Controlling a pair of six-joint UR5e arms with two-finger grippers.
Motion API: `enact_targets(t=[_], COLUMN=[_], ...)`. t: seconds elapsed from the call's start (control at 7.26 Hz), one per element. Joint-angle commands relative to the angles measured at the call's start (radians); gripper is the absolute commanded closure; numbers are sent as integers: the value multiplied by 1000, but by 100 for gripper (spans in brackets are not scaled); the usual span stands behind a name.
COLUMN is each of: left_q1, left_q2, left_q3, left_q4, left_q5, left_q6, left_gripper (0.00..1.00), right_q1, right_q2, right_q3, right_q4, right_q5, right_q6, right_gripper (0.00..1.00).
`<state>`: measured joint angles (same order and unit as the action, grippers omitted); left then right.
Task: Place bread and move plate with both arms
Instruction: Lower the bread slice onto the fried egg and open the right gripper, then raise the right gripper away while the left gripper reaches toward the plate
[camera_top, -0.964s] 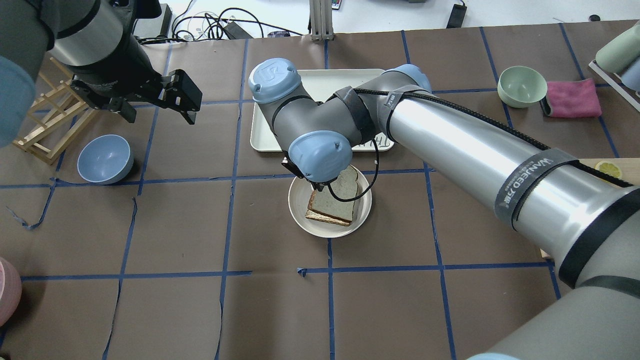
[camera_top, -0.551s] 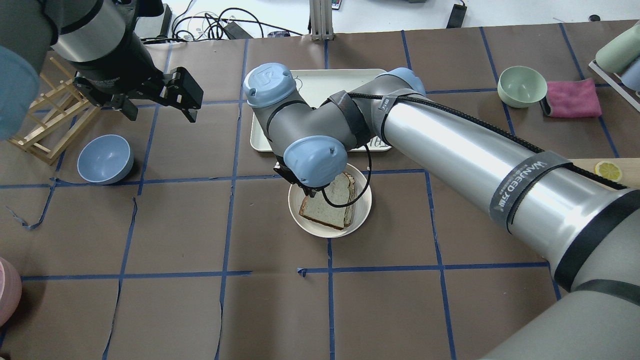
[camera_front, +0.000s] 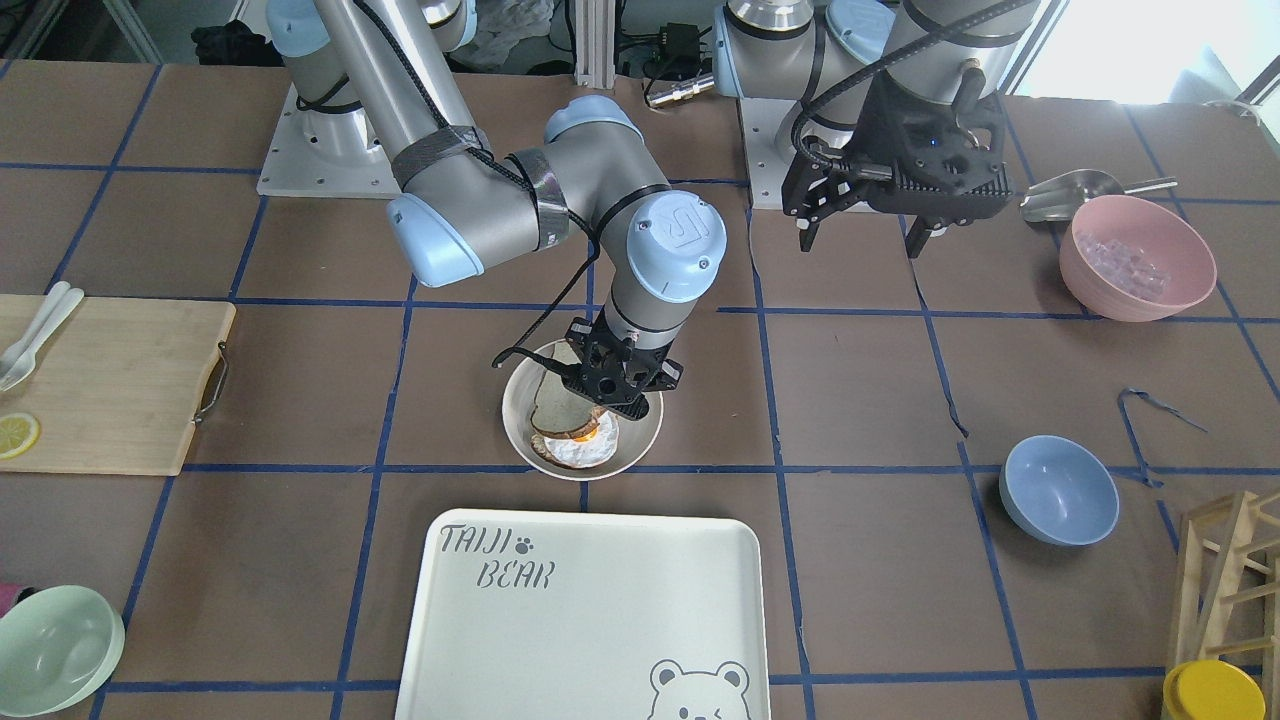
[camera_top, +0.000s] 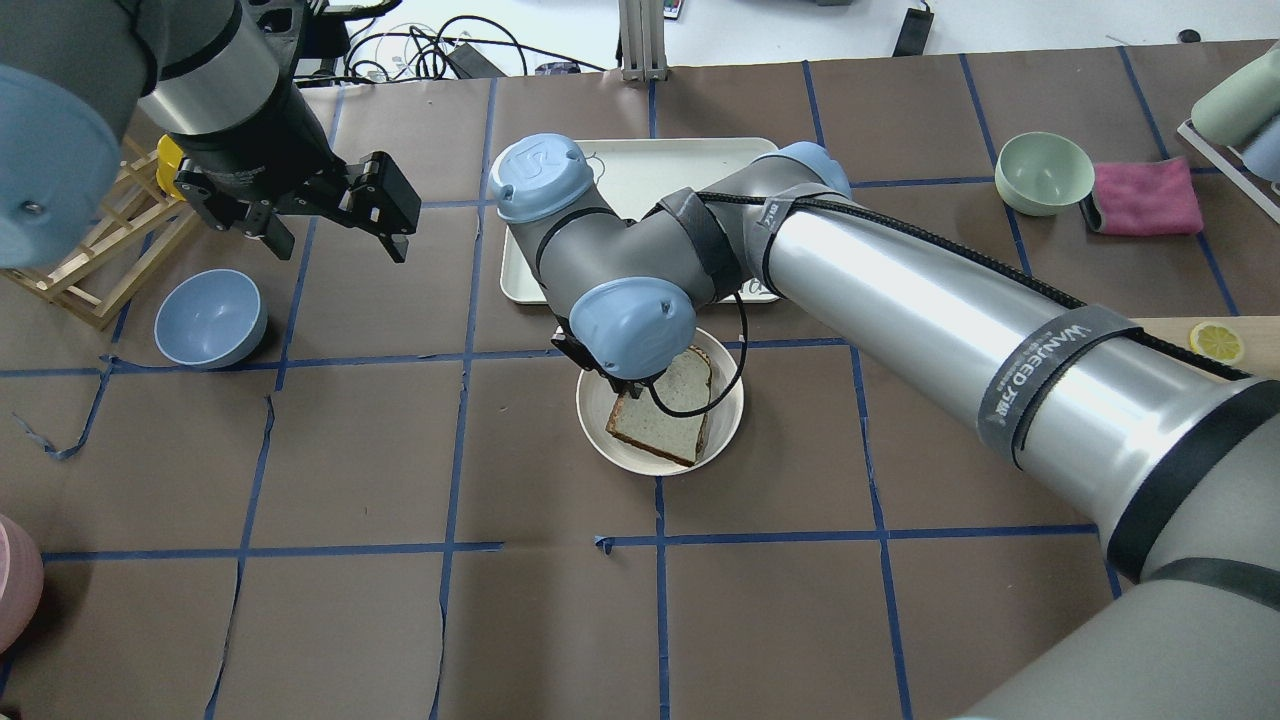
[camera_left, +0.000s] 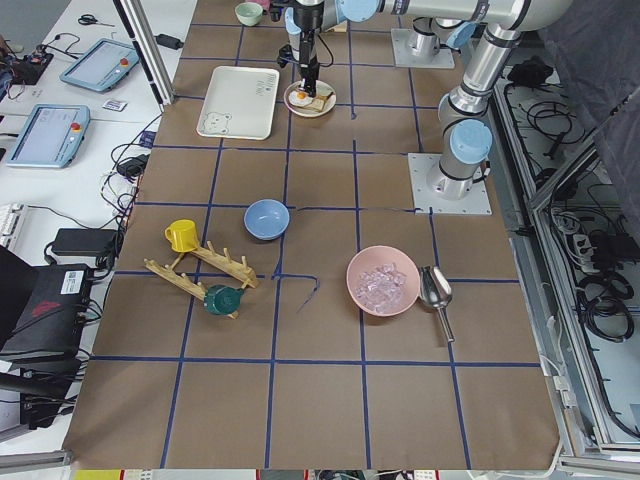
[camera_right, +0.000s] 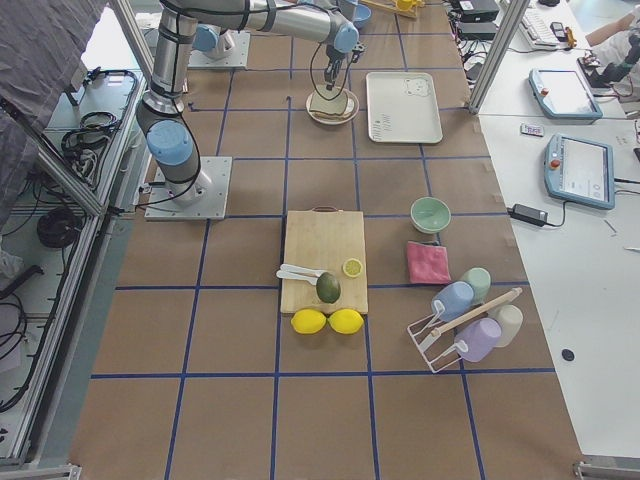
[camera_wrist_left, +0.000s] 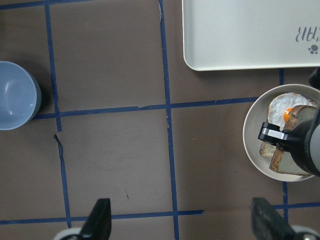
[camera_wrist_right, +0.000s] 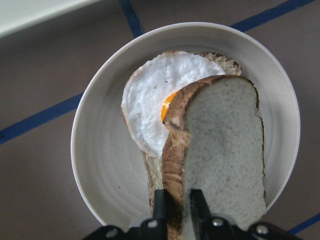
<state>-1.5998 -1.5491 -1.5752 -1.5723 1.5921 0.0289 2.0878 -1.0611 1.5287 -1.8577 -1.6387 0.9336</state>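
Note:
My right gripper (camera_wrist_right: 178, 207) is starting to open at the lower edge of the pale bread slice (camera_wrist_right: 220, 165), which is tilted over the round cream plate (camera_wrist_right: 85, 150). A tanner slice with a fried egg (camera_wrist_right: 147, 95) lies on the plate beneath it. In the overhead view the bread (camera_top: 672, 405) covers most of the plate (camera_top: 728, 425), and the wrist hides the right gripper (camera_top: 622, 385). My left gripper (camera_top: 335, 225) is open and empty, in the air well to the left of the plate; it also shows in the front view (camera_front: 860, 240).
The bear-print tray (camera_top: 640, 165) lies just beyond the plate. A blue bowl (camera_top: 210, 318) and a wooden rack (camera_top: 95, 250) are at the left. A green bowl (camera_top: 1043, 172) and a pink cloth (camera_top: 1145, 195) are at the far right. A pink bowl (camera_front: 1137, 258) stands near the left arm's base.
The right gripper has barely moved and is starting to open, with the bread still over part of the egg slice. The left gripper has drifted slightly right, still open.

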Motion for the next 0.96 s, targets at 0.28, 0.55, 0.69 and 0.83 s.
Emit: enact_targets(t=[0.28, 0.55, 0.69, 0.83], left_q1=[46, 73, 78, 78], left_q2=[-34, -34, -40, -58], left_q3=[-90, -126, -188, -294], left_q4=[127, 132, 164, 304], left_q5=[-69, -200, -257, -280], left_q6=[5, 3, 3, -3], left_gripper=[0, 0, 0, 0], right_q1=[-21, -116, -199, -291], right_q2=[-8, -49, -98, -135], right_q3=[-18, -54, -67, -90], right_q4=[-78, -58, -19, 55], right_q5=[5, 67, 94, 99], right_q6=[10, -95, -298, -481], right_gripper=[0, 0, 0, 0])
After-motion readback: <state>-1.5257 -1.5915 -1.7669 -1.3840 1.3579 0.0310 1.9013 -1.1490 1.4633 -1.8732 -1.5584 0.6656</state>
